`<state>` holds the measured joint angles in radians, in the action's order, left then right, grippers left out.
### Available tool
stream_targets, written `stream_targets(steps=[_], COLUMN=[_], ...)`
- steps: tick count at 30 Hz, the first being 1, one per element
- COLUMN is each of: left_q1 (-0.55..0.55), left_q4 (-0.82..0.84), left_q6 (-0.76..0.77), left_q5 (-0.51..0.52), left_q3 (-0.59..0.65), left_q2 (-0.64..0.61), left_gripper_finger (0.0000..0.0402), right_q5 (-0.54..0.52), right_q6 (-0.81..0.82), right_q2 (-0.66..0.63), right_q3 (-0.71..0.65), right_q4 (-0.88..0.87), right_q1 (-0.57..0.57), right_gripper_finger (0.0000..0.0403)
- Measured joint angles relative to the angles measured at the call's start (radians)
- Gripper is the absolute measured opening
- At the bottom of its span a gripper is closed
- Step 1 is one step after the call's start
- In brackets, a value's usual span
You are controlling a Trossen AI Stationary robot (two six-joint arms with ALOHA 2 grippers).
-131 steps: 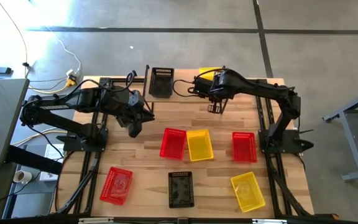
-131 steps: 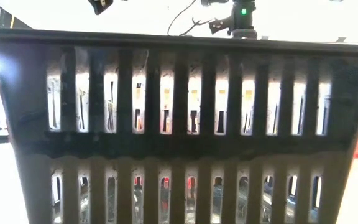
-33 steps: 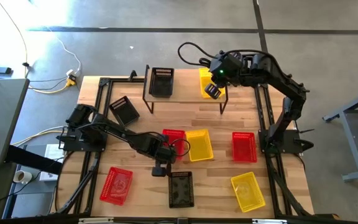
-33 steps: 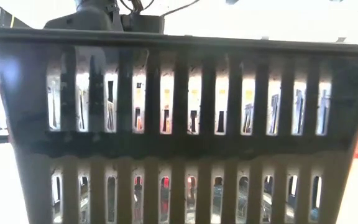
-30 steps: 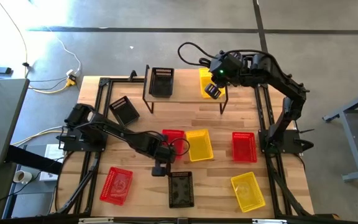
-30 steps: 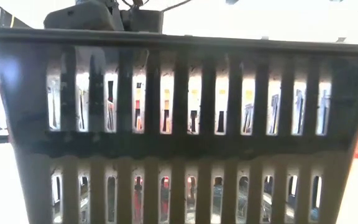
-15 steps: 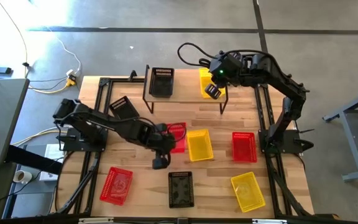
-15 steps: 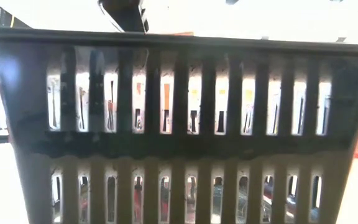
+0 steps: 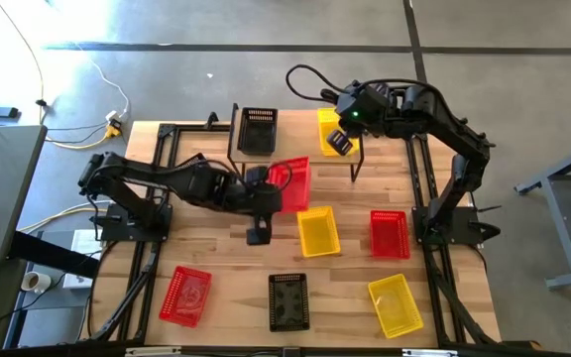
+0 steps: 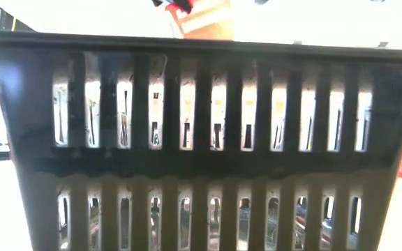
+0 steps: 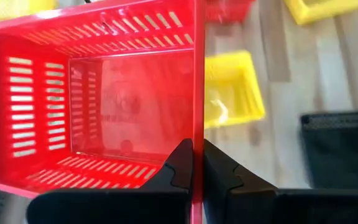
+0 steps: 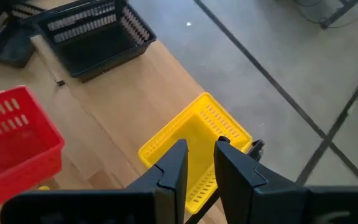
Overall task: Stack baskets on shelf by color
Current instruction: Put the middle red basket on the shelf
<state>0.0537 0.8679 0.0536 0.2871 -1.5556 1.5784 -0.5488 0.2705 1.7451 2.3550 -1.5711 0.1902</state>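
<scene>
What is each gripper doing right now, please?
Left gripper: shut on the rim of a red basket, lifted off the table.
Right gripper: open, above the yellow basket on the shelf.

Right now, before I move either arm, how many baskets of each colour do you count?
Black baskets: 3, on the shelf, table front, beside the shelf
Red baskets: 3, held up, right, front left
Yellow baskets: 3, on the shelf, middle, front right
Total: 9
</scene>
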Motion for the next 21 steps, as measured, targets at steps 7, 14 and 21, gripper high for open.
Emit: stream_targets(steps=[7,14,21], left_q1=[-0.086,-0.188,-0.283], left_q4=[-0.007,-0.079,-0.112], left_q6=[-0.153,-0.310,-0.455], left_q5=[0.085,0.095,0.095], left_q3=[-0.036,-0.036,-0.035], left_q2=[0.000,0.008,0.026], left_gripper_finger=[0.0001,0.0001,0.0001], right_q5=[-0.089,-0.132,-0.136], right_q6=[0.026,0.073,0.125], right_q2=[0.000,0.000,0.000], right_q3=[0.000,0.000,0.000], right_q4=[0.000,0.000,0.000], right_q1=[0.000,0.000,0.000], right_gripper_finger=[0.0066,0.0066,0.0066])
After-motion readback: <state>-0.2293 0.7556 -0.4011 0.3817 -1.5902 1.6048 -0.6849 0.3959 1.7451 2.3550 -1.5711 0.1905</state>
